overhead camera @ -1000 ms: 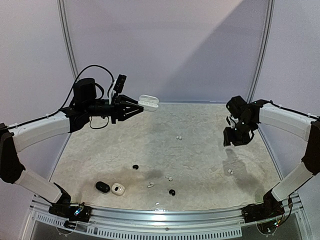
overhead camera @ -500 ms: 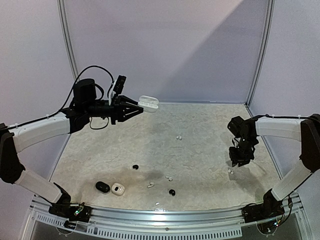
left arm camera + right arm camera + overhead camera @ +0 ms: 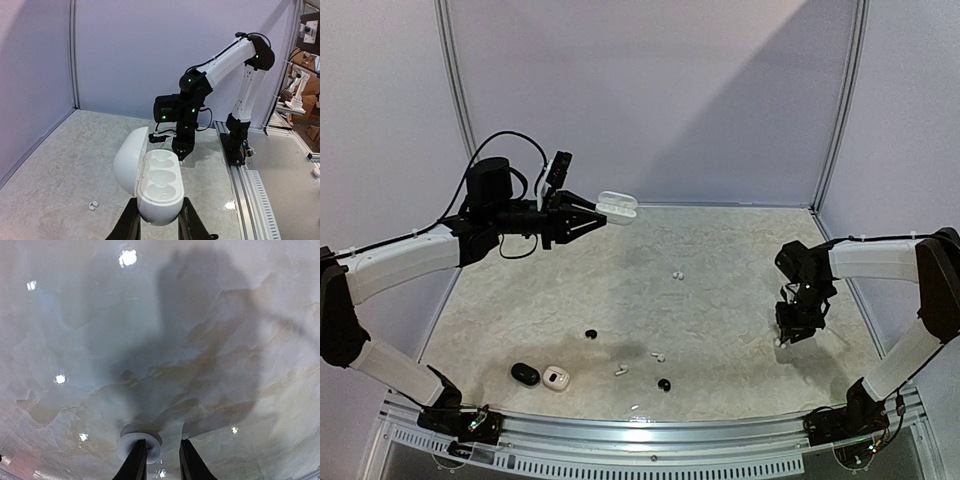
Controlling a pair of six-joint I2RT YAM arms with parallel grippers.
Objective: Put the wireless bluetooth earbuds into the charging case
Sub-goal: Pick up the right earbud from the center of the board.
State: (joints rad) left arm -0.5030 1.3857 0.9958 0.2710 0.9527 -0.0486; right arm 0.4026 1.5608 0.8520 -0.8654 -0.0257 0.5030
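My left gripper (image 3: 601, 216) is shut on an open white charging case (image 3: 617, 205) and holds it high over the back left of the table. In the left wrist view the case (image 3: 159, 186) sits between the fingers (image 3: 131, 226), lid swung left, both wells empty. My right gripper (image 3: 787, 336) is down at the table on the right, over a small white earbud (image 3: 779, 342). In the right wrist view its jaws stand slightly apart (image 3: 161, 460); the earbud (image 3: 131, 439) lies under the left finger, not gripped. Other earbuds lie loose: white ones (image 3: 676, 274) (image 3: 658, 356) (image 3: 621, 370), black ones (image 3: 590, 333) (image 3: 664, 384).
A black case (image 3: 525, 374) and a white case (image 3: 556, 378) lie near the front left edge. A white earbud (image 3: 92, 205) shows on the table below the held case. Walls enclose the table at the back and sides; a metal rail (image 3: 650, 430) runs along the front.
My right gripper has come down and toward the front, from above the table to the surface over the white earbud. The left arm and case have not moved.
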